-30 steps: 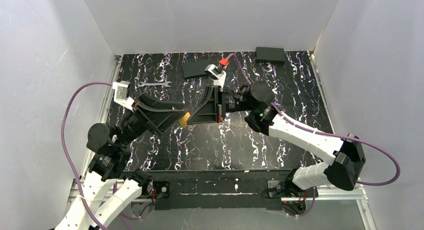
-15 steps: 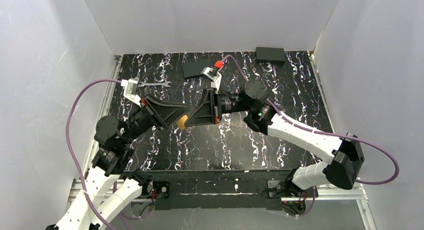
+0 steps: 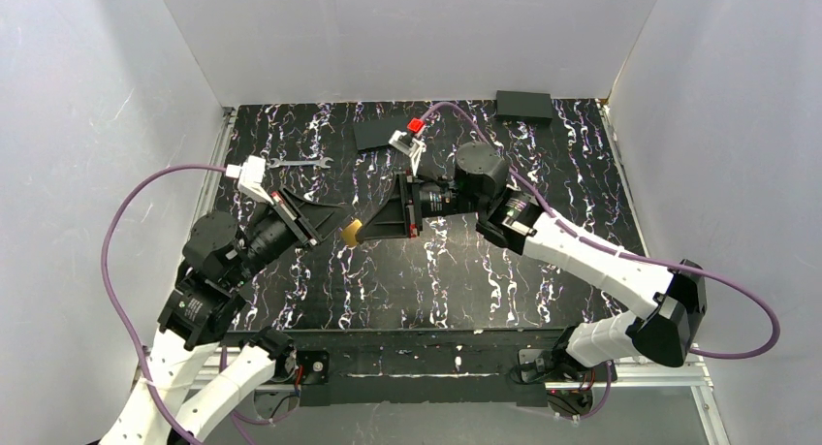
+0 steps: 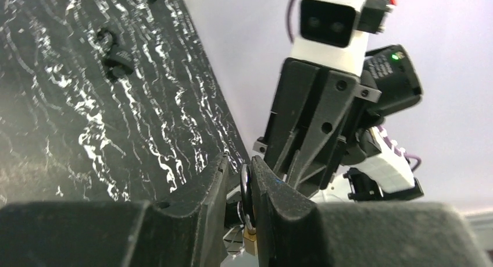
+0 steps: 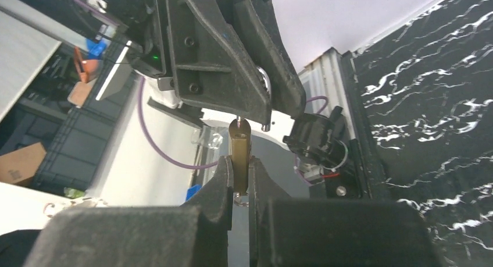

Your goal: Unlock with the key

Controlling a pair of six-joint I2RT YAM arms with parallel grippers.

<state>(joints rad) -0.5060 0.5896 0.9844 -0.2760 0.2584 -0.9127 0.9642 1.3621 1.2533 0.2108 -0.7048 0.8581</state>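
the padlock (image 4: 245,190) has its silver shackle pinched between the fingers of my left hand (image 4: 239,165), which is clamped on it, and one leg runs out past the tips to the brass body (image 5: 238,140). my right hand (image 5: 239,162) is closed on the padlock's flat sides. one end of the padlock faces the left hand, the end with the shackle. both are held in the air over the middle of the worktop (image 3: 504,270), tips nearly meeting, so neither arm has to work against the surface. in the right wrist view a thin silvery leg of the shackle meets the padlock's end, and the other leg is out, but i can't tell whether the first is seated. i judge this to be the step of pulling out the shackle, the padlock being already open. the wrench (image 3: 300,162) lies far left, well apart.
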